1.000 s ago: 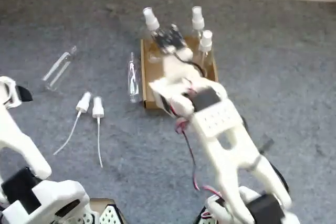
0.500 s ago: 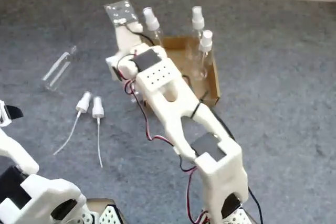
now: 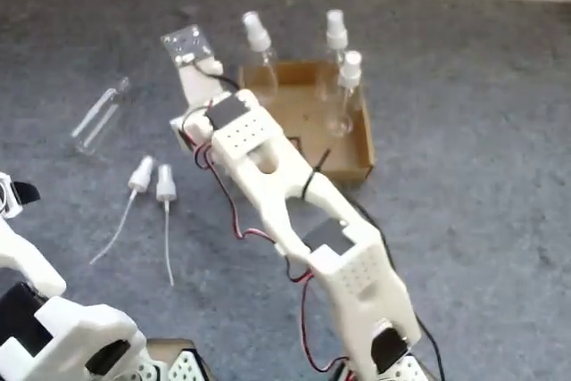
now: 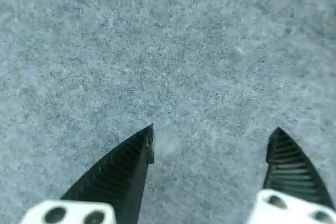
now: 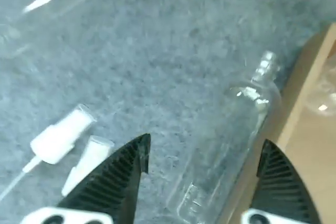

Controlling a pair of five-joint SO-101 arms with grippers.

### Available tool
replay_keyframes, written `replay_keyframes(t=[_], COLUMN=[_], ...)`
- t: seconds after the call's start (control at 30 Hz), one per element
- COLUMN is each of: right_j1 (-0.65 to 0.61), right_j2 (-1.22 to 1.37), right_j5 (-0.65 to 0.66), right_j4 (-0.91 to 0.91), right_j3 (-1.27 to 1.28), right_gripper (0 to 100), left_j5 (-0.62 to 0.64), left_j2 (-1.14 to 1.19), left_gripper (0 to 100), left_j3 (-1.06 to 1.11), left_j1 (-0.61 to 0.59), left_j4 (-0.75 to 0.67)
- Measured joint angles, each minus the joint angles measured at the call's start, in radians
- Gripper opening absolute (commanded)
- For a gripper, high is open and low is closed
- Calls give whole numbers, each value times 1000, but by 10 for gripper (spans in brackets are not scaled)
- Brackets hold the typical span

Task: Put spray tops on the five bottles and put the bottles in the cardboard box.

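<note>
The right gripper [image 5: 205, 145] is hanging with its jaws spread wide over a capless bottle [image 5: 231, 135]. This bottle is lying on the grey table [image 3: 464, 60], hard against the left wall of the cardboard box [image 3: 299, 109], which is standing near the table's far edge. That closeness is posing the main risk. A finger coming down on the box side is likely to catch the wall or shove the box, toppling the three capped bottles [image 3: 343, 86] standing along its far side. The smooth, round bottle is also looking apt to roll or squirt out of a pinch. Two spray tops [image 3: 153, 178] are lying left of the box, with thin tubes that are easily bent or swept aside. A second bare bottle [image 3: 100, 113] is lying farther toward the left edge. The left gripper [image 4: 213, 131] is hovering open over bare table.
</note>
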Motion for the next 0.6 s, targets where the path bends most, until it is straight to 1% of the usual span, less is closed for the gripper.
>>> replay_keyframes(t=[0.53,0.6], right_j1=[-8,-17], right_j2=[118,138], right_j5=[0,0], right_j4=[-11,-11], right_j3=[-29,-29], right_gripper=[267,254], left_j5=[0,0], left_j2=[0,0], left_gripper=[306,306], left_j3=[0,0], left_j1=[0,0], left_j4=[0,0])
